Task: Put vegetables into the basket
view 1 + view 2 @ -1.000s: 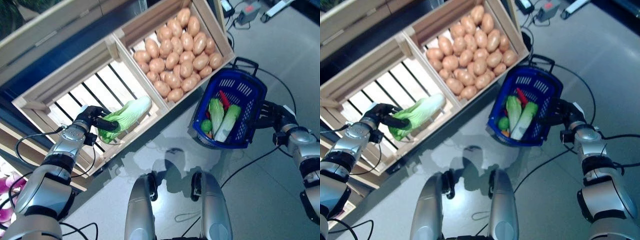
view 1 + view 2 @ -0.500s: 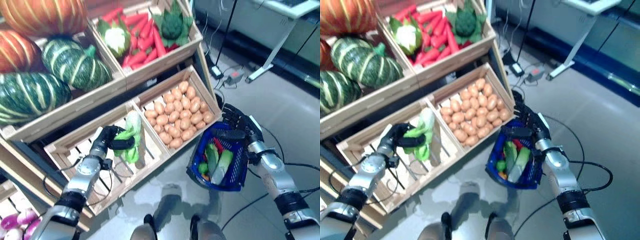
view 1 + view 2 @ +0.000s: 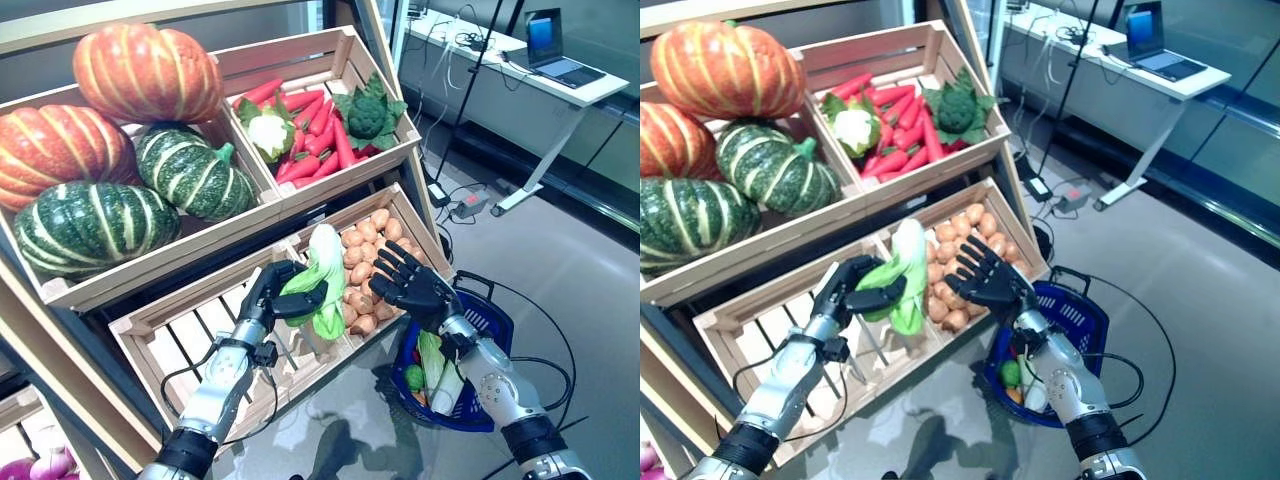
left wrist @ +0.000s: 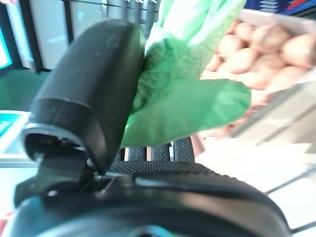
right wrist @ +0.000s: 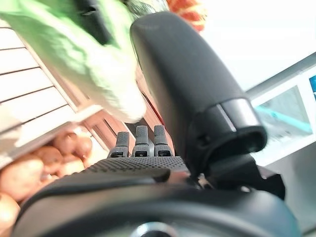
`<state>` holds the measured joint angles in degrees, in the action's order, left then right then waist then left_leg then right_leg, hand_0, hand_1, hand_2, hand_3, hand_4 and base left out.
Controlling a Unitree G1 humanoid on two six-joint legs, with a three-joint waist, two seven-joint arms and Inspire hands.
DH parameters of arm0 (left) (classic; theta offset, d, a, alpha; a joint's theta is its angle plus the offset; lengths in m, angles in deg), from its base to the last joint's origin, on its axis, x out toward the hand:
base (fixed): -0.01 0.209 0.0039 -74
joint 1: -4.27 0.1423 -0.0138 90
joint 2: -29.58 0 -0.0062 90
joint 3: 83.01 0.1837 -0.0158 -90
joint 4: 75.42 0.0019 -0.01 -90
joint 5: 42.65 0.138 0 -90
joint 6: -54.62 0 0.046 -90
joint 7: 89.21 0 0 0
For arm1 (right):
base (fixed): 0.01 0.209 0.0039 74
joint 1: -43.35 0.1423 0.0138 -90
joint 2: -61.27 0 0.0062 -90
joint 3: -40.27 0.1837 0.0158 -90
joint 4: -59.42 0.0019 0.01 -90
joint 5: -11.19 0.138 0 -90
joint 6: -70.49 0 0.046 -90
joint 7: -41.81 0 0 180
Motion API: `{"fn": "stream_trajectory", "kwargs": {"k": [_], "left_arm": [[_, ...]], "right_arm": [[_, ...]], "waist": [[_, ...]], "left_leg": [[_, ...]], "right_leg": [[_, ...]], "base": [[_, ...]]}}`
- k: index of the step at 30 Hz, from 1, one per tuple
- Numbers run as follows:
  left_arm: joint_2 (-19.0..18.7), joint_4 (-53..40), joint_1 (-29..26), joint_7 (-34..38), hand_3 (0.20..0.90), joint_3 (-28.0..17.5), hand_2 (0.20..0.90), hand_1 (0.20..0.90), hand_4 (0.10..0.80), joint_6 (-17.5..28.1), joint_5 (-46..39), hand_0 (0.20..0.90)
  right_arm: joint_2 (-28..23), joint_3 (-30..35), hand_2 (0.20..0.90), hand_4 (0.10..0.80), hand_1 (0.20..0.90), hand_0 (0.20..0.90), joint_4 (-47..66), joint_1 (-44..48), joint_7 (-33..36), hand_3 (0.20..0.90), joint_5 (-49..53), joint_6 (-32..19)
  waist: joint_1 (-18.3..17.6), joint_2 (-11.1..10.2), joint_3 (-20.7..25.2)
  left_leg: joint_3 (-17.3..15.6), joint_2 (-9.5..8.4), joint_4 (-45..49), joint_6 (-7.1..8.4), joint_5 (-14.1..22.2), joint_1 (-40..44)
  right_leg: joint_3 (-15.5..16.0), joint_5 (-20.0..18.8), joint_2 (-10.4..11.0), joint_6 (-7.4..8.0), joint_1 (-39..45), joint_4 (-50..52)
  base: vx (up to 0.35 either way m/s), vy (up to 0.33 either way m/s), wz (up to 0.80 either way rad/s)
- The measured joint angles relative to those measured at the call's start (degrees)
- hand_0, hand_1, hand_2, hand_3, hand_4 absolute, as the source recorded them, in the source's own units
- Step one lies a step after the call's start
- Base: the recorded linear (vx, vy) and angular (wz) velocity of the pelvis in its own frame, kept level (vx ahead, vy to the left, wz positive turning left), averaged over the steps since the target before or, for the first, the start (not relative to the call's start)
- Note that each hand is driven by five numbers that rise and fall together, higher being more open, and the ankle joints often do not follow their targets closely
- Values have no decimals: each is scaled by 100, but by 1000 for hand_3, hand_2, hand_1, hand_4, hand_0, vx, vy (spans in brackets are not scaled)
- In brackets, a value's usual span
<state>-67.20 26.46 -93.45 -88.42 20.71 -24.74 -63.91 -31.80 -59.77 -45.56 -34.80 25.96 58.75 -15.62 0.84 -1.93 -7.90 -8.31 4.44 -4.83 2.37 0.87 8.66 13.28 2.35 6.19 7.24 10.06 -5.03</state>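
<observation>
Cabbage (image 3: 322, 282) upright, white stalk end up, leaves down
Left hand (image 3: 272, 296) grasps it; right hand (image 3: 410, 283) splayed, released, above potatoes

A mock grocery stall inside a lab: wooden crates (image 3: 300, 190) of pumpkins (image 3: 145, 70) and potatoes (image 3: 365, 275), with a laptop (image 3: 555, 40) desk behind.

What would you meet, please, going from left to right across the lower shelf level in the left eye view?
Left hand → Chinese cabbage → right hand → blue basket.
</observation>
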Motion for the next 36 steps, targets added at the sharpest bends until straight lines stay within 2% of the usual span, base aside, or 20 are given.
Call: {"fn": "stream_trajectory", "kwargs": {"k": [5,11,15,19,21,25,28,32,36], "left_arm": [[-234,-270,0,-9,300,12,300,300,400,40,386,300],[-490,-284,0,-27,300,51,300,300,400,38,500,300],[-544,-294,0,-147,300,80,300,300,400,38,765,300],[-755,-434,2,-211,300,83,300,300,400,28,988,300],[-843,-532,2,-240,300,83,300,300,400,23,1043,300],[-1045,-607,4,-296,300,83,300,300,400,21,1045,300],[-1188,-636,3,-458,300,83,300,300,400,19,1041,300],[-1339,-662,3,-577,300,101,300,300,400,3,1035,300],[-1488,-715,3,-675,300,121,300,300,400,3,1009,300]], "right_arm": [[-68,-9,900,800,900,900,-1,2,22,900,-480,-16],[-236,-9,900,800,900,900,-42,-4,136,900,-579,-51],[-322,-52,900,800,900,900,-43,-56,330,900,-1539,-292],[-558,-135,900,800,900,900,-43,-105,1363,900,-3278,-869],[-799,-163,900,800,900,900,-15,-111,2171,900,-4707,-1176],[-1539,-164,900,800,900,900,485,-103,2975,900,-6368,-1412],[-2020,-197,900,800,900,900,711,3,3056,900,-7005,-1655],[-2637,-556,900,800,900,900,749,400,2987,900,-7215,-1664],[-2830,-685,900,800,900,900,859,626,2626,900,-7187,-1677]], "waist": [[50,-58,56],[25,-65,62],[27,-56,119],[15,-31,149],[12,-8,162],[0,22,179],[3,24,181],[17,27,183],[36,26,184]], "left_leg": [[52,-13,-4,-2,-52,-9],[177,-9,-21,21,-180,-64],[203,-3,-21,35,-236,-124],[201,-2,-22,21,-255,-145],[191,-14,-23,15,-258,-148],[177,-18,-24,11,-259,-154],[172,-9,-24,14,-261,-150],[176,-9,-24,15,-270,-151],[186,-11,-24,14,-270,-151]], "right_leg": [[15,-1,-3,2,26,0],[20,-8,-9,12,22,-1],[20,-24,-24,-8,-22,-2],[5,-58,-20,-3,-52,-2],[-4,-67,-14,9,-62,-1],[-20,-74,-11,11,-80,-1],[-26,-85,-21,-3,-79,-1],[-25,-90,-26,-3,-80,-1],[-19,-92,-26,-2,-73,-1]], "base": [[16,-36,6],[17,-20,9],[12,-1,3],[0,0,0],[0,0,0],[3,4,-2],[0,0,0],[0,0,0],[0,0,0]]}}
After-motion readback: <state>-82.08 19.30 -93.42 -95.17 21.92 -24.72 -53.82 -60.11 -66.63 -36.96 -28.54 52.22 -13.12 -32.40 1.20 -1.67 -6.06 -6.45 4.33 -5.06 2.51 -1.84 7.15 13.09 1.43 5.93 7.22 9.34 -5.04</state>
